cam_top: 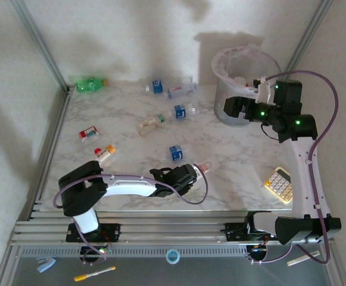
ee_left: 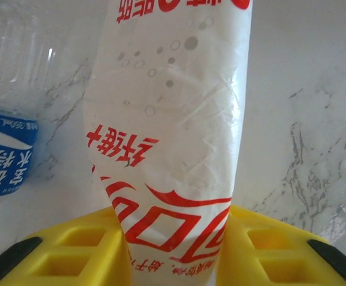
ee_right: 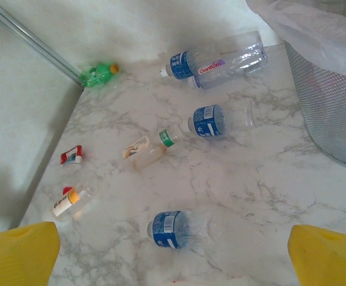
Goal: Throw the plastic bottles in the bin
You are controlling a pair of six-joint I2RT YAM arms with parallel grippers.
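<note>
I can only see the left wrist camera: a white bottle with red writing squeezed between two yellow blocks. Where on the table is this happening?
Observer: From above, the left claw grips that bottle near the front edge of the table, about halfway across.
Operator: And where's the bin it goes in?
Observer: The bin stands in the far right part of the table, well away from the bottle.
Operator: What's the other arm doing?
Observer: The right claw hangs beside the bin, wide open with nothing in it.
</note>
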